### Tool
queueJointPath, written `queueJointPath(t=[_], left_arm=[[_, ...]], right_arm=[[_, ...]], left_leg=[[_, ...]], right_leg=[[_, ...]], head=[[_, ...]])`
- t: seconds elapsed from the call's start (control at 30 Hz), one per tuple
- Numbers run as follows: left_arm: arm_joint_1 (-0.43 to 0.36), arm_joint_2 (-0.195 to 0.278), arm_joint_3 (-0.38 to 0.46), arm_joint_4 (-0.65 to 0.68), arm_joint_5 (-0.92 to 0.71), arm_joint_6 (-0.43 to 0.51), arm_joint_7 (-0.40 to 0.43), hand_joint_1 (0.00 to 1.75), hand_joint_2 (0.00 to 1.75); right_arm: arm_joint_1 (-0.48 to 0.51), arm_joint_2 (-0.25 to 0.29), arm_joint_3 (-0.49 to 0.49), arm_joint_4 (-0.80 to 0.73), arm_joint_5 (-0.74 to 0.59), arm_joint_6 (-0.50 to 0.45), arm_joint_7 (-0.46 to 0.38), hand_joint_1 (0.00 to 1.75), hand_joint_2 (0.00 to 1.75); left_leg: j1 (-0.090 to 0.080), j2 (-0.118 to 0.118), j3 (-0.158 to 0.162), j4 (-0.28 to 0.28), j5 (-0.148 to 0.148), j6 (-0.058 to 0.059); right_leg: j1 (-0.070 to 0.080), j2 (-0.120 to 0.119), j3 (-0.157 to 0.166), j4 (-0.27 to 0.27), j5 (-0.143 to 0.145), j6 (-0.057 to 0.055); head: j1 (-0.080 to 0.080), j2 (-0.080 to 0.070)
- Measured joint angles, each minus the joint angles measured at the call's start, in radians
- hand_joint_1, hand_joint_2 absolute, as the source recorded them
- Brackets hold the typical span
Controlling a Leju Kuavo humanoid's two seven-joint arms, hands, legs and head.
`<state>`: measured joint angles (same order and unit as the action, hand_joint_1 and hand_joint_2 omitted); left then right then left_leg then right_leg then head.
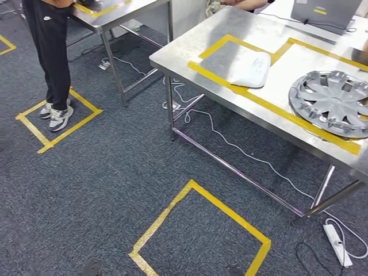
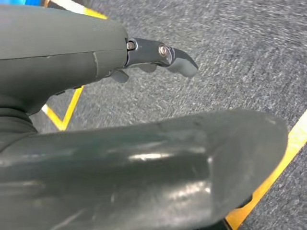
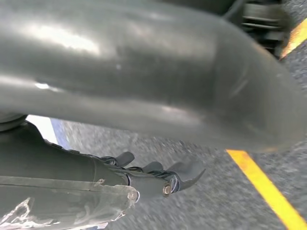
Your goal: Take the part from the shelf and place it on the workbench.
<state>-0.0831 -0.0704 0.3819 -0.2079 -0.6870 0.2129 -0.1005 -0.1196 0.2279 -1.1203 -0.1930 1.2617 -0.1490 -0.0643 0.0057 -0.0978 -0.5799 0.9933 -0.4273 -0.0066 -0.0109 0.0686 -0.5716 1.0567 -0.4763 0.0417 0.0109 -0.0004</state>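
A silver wheel cover [image 1: 332,102] lies flat at the right end of the steel workbench [image 1: 182,54]. Beside it a white flat pad [image 1: 252,69] rests inside a yellow tape rectangle. In the left wrist view my left hand [image 2: 72,52] hangs over the grey carpet, its dark fingers [image 2: 163,55] stretched out and apart from the thick thumb [image 2: 163,163], holding nothing. In the right wrist view my right hand [image 3: 72,177] hangs the same way, fingers [image 3: 177,177] extended and thumb [image 3: 145,72] apart, holding nothing.
A person [image 1: 54,57] stands in a yellow tape square on the floor at the left. A second steel table [image 1: 126,11] stands behind. A yellow floor square [image 1: 199,230] lies just ahead. A white cable and power strip [image 1: 338,244] lie under the workbench. A laptop [image 1: 325,11] sits at the far right.
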Motion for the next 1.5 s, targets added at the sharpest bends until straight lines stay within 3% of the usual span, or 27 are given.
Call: queueJointPath(t=[0.07,0.13,0.2,0.27,0.33,0.37,0.43,0.47,0.53,0.57,0.63,0.7,0.77,0.8,0.83,0.87,0.93,1.0,1.07,1.13,1.2,1.27,1.33,1.37,1.4,1.43,1.5], left_arm=[[0.000,-0.004,0.000,0.000,0.001,-0.009,0.002,0.00,0.00],[0.003,-0.006,0.000,0.000,0.000,-0.023,0.003,0.00,0.00],[0.005,-0.010,0.000,0.000,-0.002,-0.032,0.004,0.00,0.00],[0.002,-0.017,0.000,0.000,-0.004,-0.035,0.005,0.00,0.00],[0.003,-0.022,0.000,0.000,-0.005,-0.035,0.006,0.00,0.00],[0.005,-0.023,0.000,0.000,-0.004,-0.034,0.008,0.00,0.00],[0.009,-0.025,0.001,0.000,-0.004,-0.034,0.010,0.00,0.00],[0.009,-0.027,0.001,0.000,-0.004,-0.034,0.010,0.00,0.00],[0.005,-0.031,0.001,0.000,-0.004,-0.034,0.010,0.00,0.00],[0.004,-0.034,0.001,0.000,-0.004,-0.034,0.010,0.00,0.00],[0.007,-0.036,0.002,0.001,-0.004,-0.034,0.010,0.00,0.00],[0.011,-0.038,0.003,0.001,-0.003,-0.033,0.011,0.00,0.00],[0.011,-0.041,0.003,0.001,-0.002,-0.033,0.011,0.00,0.00],[0.011,-0.042,0.003,0.001,-0.002,-0.033,0.011,0.00,0.00],[0.011,-0.044,0.003,0.001,-0.002,-0.033,0.011,0.00,0.00],[0.013,-0.044,0.003,0.001,-0.002,-0.033,0.011,0.00,0.00],[0.015,-0.045,0.003,0.001,-0.002,-0.033,0.011,0.00,0.00],[0.014,-0.047,0.003,0.001,-0.002,-0.033,0.011,0.00,0.00],[0.015,-0.047,0.003,0.001,-0.002,-0.034,0.011,0.00,0.00],[0.018,-0.047,0.004,0.001,-0.002,-0.034,0.011,0.00,0.00],[0.020,-0.047,0.004,0.001,-0.002,-0.034,0.011,0.00,0.00],[0.017,-0.047,0.004,0.001,-0.002,-0.034,0.011,0.00,0.00],[0.016,-0.048,0.004,0.001,-0.002,-0.035,0.011,0.00,0.00],[0.017,-0.048,0.004,0.001,-0.002,-0.036,0.012,0.00,0.00],[0.019,-0.048,0.004,0.001,-0.002,-0.038,0.013,0.00,0.00],[0.019,-0.048,0.004,0.001,-0.002,-0.040,0.013,0.00,0.00],[0.017,-0.049,0.004,0.001,-0.002,-0.044,0.012,0.00,0.00]], right_arm=[[-0.002,-0.002,0.000,0.000,0.002,-0.004,0.000,0.00,0.00],[-0.003,-0.005,0.001,0.000,0.006,-0.010,0.001,0.00,0.00],[-0.006,-0.009,0.001,0.000,0.010,-0.017,0.000,0.00,0.00],[-0.007,-0.013,0.002,0.000,0.014,-0.021,-0.002,0.00,0.00],[-0.007,-0.018,0.002,0.000,0.017,-0.025,-0.002,0.00,0.00],[-0.009,-0.020,0.002,0.000,0.018,-0.027,-0.003,0.00,0.00],[-0.013,-0.023,0.003,0.000,0.020,-0.030,-0.003,0.00,0.00],[-0.015,-0.024,0.004,0.000,0.022,-0.033,-0.003,0.00,0.00],[-0.017,-0.026,0.004,-0.001,0.024,-0.036,-0.003,0.00,0.00],[-0.017,-0.027,0.004,-0.001,0.025,-0.038,-0.003,0.00,0.00],[-0.018,-0.028,0.004,-0.001,0.026,-0.039,-0.003,0.00,0.00],[-0.019,-0.028,0.005,-0.001,0.029,-0.039,-0.003,0.00,0.00],[-0.016,-0.028,0.005,-0.001,0.031,-0.039,-0.003,0.00,0.00],[-0.014,-0.028,0.005,-0.001,0.031,-0.039,-0.002,0.00,0.00],[-0.012,-0.028,0.005,-0.001,0.031,-0.039,-0.002,0.00,0.00],[-0.011,-0.028,0.005,-0.001,0.031,-0.039,-0.002,0.00,0.00],[-0.011,-0.028,0.005,-0.001,0.031,-0.039,-0.002,0.00,0.00],[-0.012,-0.029,0.005,-0.001,0.032,-0.039,-0.002,0.00,0.00],[-0.014,-0.030,0.005,-0.001,0.032,-0.039,-0.002,0.00,0.00],[-0.015,-0.030,0.005,-0.001,0.032,-0.039,-0.002,0.00,0.00],[-0.016,-0.030,0.005,-0.001,0.032,-0.039,-0.002,0.00,0.00],[-0.015,-0.031,0.005,-0.001,0.033,-0.039,-0.002,0.00,0.00],[-0.014,-0.031,0.005,-0.001,0.033,-0.039,-0.002,0.00,0.00],[-0.014,-0.031,0.005,-0.001,0.033,-0.039,-0.002,0.00,0.00],[-0.015,-0.031,0.005,-0.001,0.033,-0.039,-0.002,0.00,0.00],[-0.017,-0.031,0.006,-0.001,0.034,-0.039,-0.002,0.00,0.00],[-0.019,-0.031,0.008,-0.001,0.037,-0.039,-0.002,0.00,0.00]], left_leg=[[0.002,-0.020,-0.007,-0.002,0.005,-0.014],[0.006,-0.026,-0.012,-0.004,0.008,-0.027],[0.003,0.017,-0.036,0.041,-0.022,-0.035],[0.002,0.068,-0.095,0.161,-0.087,-0.041],[0.003,0.083,-0.147,0.267,-0.123,-0.046],[0.003,0.085,-0.149,0.274,-0.114,-0.047],[0.003,0.103,-0.095,0.179,-0.055,-0.045],[0.002,0.132,-0.055,0.109,-0.029,-0.044],[-0.003,0.172,-0.006,0.017,-0.004,-0.033],[-0.005,0.178,0.001,0.001,-0.005,-0.026],[-0.006,0.152,-0.001,-0.003,-0.003,-0.012],[-0.003,0.129,0.000,-0.006,0.001,0.001],[-0.001,0.105,-0.001,-0.006,0.003,0.010],[-0.002,0.092,-0.001,-0.006,0.004,0.012],[-0.002,0.078,-0.002,-0.006,0.004,0.013],[-0.003,0.065,-0.002,-0.006,0.004,0.013],[-0.002,0.037,0.001,-0.005,0.005,0.012],[-0.003,0.012,0.000,-0.002,0.006,0.005],[-0.002,-0.007,-0.006,-0.002,0.010,-0.008],[0.002,-0.018,-0.011,-0.006,0.015,-0.021],[0.001,0.015,-0.026,0.022,-0.006,-0.030],[-0.002,0.065,-0.079,0.131,-0.068,-0.036],[-0.001,0.081,-0.139,0.257,-0.121,-0.040],[-0.001,0.083,-0.150,0.283,-0.123,-0.041],[-0.001,0.085,-0.141,0.269,-0.105,-0.040],[-0.001,0.093,-0.113,0.219,-0.075,-0.040],[-0.003,0.134,-0.037,0.081,-0.020,-0.035]], right_leg=[[-0.001,0.019,0.014,-0.031,0.002,-0.004],[0.001,-0.003,0.016,-0.035,0.008,-0.015],[-0.001,-0.028,0.020,-0.042,0.013,-0.028],[0.001,-0.057,0.020,-0.044,0.013,-0.034],[0.003,-0.087,0.019,-0.044,0.012,-0.036],[0.003,-0.101,0.019,-0.044,0.012,-0.036],[0.003,-0.123,0.021,-0.044,0.009,-0.032],[0.006,-0.133,0.024,-0.043,0.007,-0.029],[0.014,-0.152,0.028,-0.042,0.000,-0.018],[0.017,-0.162,0.030,-0.042,-0.002,-0.013],[0.015,-0.177,0.037,-0.044,-0.007,-0.002],[0.011,-0.144,0.025,-0.005,-0.038,0.008],[0.009,-0.091,-0.031,0.121,-0.104,0.012],[0.009,-0.078,-0.067,0.193,-0.133,0.012],[0.009,-0.073,-0.094,0.243,-0.147,0.012],[0.009,-0.071,-0.105,0.257,-0.139,0.011],[0.006,-0.061,-0.069,0.165,-0.072,0.008],[0.000,-0.020,-0.007,0.028,-0.014,0.006],[-0.002,0.006,0.019,-0.028,-0.001,0.000],[0.001,-0.010,0.020,-0.032,0.004,-0.013],[0.001,-0.030,0.021,-0.037,0.010,-0.026],[0.002,-0.056,0.020,-0.040,0.011,-0.035],[0.005,-0.084,0.018,-0.040,0.010,-0.038],[0.005,-0.097,0.018,-0.040,0.009,-0.039],[0.005,-0.109,0.018,-0.040,0.009,-0.038],[0.005,-0.120,0.020,-0.040,0.008,-0.037],[0.009,-0.140,0.023,-0.038,0.003,-0.030]], head=[[-0.001,0.000],[-0.001,0.000],[-0.006,0.000],[-0.012,0.000],[-0.013,0.000],[-0.013,0.000],[-0.013,0.000],[-0.014,0.000],[-0.015,0.000],[-0.014,0.000],[-0.012,0.000],[-0.008,0.000],[-0.002,0.000],[-0.001,0.000],[0.000,0.000],[0.000,0.000],[0.000,0.000],[0.000,0.000],[-0.001,0.000],[-0.001,0.000],[-0.004,0.000],[-0.009,0.000],[-0.010,0.000],[-0.010,0.000],[-0.011,0.000],[-0.011,0.000],[-0.012,0.000]])
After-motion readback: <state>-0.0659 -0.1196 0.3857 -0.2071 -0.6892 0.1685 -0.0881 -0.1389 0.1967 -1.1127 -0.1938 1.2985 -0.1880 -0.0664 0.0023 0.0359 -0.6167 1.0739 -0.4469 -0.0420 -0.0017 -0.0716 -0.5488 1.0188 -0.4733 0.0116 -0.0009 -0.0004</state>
